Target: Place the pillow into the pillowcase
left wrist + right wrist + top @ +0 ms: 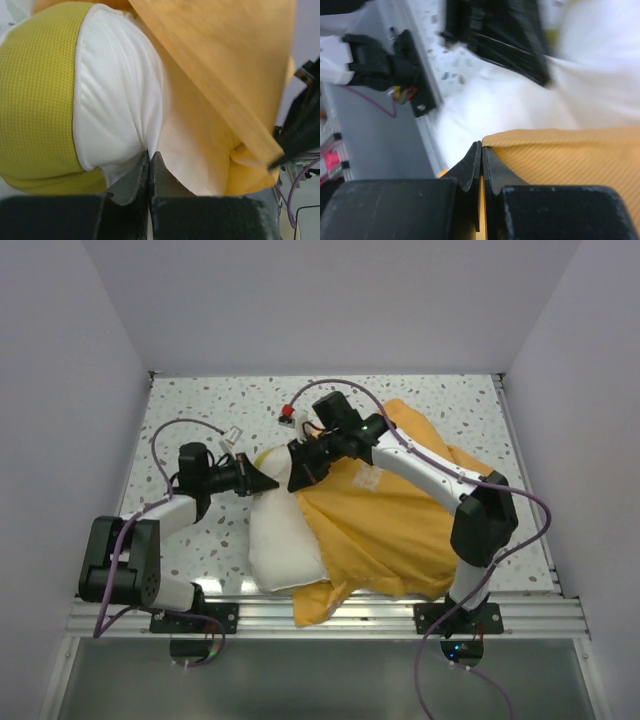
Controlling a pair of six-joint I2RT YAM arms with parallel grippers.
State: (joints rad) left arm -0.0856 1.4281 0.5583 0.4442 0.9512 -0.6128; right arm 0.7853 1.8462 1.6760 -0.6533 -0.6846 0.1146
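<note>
- Pillow lies on the speckled tabletop, left of centre and near the front rail. Its right side is under the pillowcase, and a yellow-green strip covers its exposed end.
- Left fingers are pressed together, pinching a fold of the pillow's white cloth at its far end.
- Right fingers, just beside the left ones, are also closed tight, gripping the pillowcase's edge.
- Pillowcase lies rumpled over the pillow's right part and across the tabletop beneath the right arm. One corner rests on the front rail.
</note>
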